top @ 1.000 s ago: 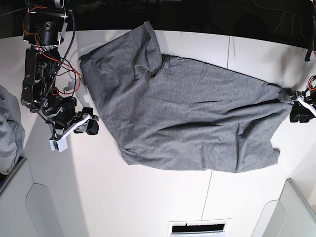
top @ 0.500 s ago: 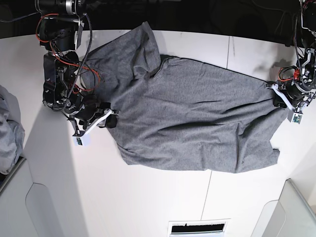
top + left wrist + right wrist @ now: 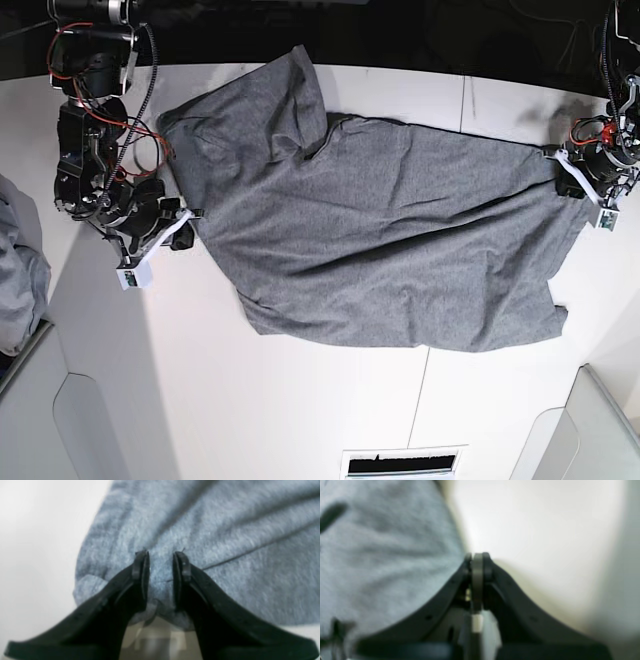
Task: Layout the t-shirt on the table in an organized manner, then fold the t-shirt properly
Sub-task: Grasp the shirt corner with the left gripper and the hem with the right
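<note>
The grey t-shirt [image 3: 380,230] lies spread but creased across the white table [image 3: 300,400], with one part folded up toward the far edge. My left gripper [image 3: 572,178] sits at the shirt's right corner. In the left wrist view its fingers [image 3: 142,565] are part open over the t-shirt [image 3: 225,530], with cloth in view through the gap of the left gripper [image 3: 161,555]. My right gripper [image 3: 185,215] is at the shirt's left edge. In the right wrist view the right gripper [image 3: 477,557] is shut, pads together, the t-shirt [image 3: 382,542] just to its left; no cloth shows between the pads.
A paler bunched cloth [image 3: 15,270] hangs at the left edge. Light grey bins stand at the near left [image 3: 60,420] and near right [image 3: 595,430]. A slotted vent [image 3: 400,462] sits at the front edge. A thin seam line [image 3: 461,105] crosses the table.
The right gripper has shut and drawn back left from over the shirt's edge. The left gripper has narrowed on the right corner and shifted toward the far edge, pulling that corner along.
</note>
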Available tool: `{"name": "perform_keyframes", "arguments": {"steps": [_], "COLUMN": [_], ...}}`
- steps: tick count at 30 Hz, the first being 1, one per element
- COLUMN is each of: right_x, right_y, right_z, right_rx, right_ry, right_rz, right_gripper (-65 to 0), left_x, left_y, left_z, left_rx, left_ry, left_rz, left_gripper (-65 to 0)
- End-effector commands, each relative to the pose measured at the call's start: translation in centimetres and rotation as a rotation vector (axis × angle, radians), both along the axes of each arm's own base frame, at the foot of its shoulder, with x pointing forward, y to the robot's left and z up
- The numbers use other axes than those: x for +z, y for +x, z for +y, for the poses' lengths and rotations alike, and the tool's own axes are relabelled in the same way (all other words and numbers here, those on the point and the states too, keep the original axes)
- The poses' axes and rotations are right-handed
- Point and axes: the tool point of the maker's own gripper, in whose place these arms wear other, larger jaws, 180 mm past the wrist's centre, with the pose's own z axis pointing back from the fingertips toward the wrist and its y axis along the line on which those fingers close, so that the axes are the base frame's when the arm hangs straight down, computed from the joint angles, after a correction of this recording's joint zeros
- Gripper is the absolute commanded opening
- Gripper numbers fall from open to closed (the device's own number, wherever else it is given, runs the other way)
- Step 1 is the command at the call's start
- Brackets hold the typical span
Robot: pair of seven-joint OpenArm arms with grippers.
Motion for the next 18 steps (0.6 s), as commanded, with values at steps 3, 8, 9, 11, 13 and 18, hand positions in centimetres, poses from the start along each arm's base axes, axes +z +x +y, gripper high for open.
{"name": "perform_keyframes", "arguments": {"steps": [3, 8, 9, 11, 13, 18], "right_x": [1.7, 2.0, 2.1, 2.4, 3.1, 4.8], "right_y": [0.5, -1.2, -1.3, -1.1, -0.4, 1.6], "right_z": [-1.2, -0.9, -0.8, -0.6, -0.5, -0.4], "right_rx": [-0.015, -0.007, -0.010, -0.018, -0.031, -0.082], "right_ry": [0.024, 0.086, 0.099, 0.123, 0.138, 0.157], "right_rz": [-0.047, -0.056, -0.057, -0.070, -0.110, -0.229], "right_gripper": [-65.0, -65.0, -65.0, -65.0, -65.0, -31.7], "left_x": [-0.2, 1.7, 2.1, 3.1, 4.3, 8.3], "left_y": [-3.4, -4.9, -4.6, -3.8, -2.7, 0.0], "left_z": [-2.8, -6.9, -7.2, -7.1, -6.4, -3.7], "left_rx": [-0.103, -0.203, -0.212, -0.208, -0.196, -0.115], "left_ry": [-0.072, -0.181, -0.180, -0.170, -0.156, -0.145], "left_rz": [0.105, 0.082, 0.068, 0.033, -0.011, -0.153], "left_gripper": [-46.9, -46.9, -46.9, -46.9, -46.9, -46.9]}}
